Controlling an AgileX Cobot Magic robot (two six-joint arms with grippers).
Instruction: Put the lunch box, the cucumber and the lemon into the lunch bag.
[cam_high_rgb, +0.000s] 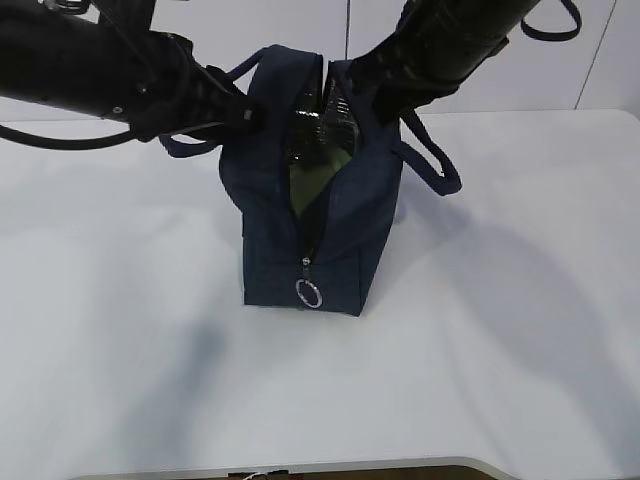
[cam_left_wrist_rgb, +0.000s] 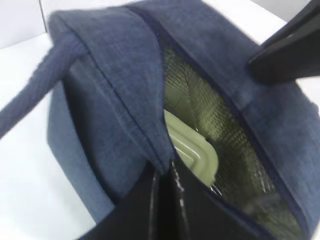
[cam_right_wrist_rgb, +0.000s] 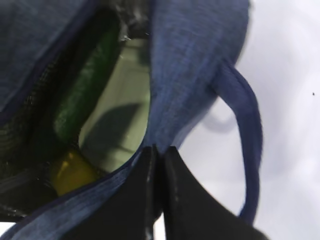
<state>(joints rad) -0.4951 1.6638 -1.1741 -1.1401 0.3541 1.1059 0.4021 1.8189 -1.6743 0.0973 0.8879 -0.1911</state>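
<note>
Both arms' pinched grippers (cam_high_rgb: 250, 112) (cam_high_rgb: 345, 95) spread the lunch bag (cam_high_rgb: 350, 230) open

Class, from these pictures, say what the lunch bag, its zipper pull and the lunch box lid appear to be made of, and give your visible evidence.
Lunch bag: woven navy fabric, matte; a heathered weave shows in the wrist views. Its lining looks like a shiny, crinkled foil-like material.
Zipper pull: probably metal; a thin silvery ring that glints.
Lunch box lid: likely plastic; smooth pale sage-green with moulded rounded edges and a soft sheen.

No readable text, label, brand or number appears on anything in these views.
</note>
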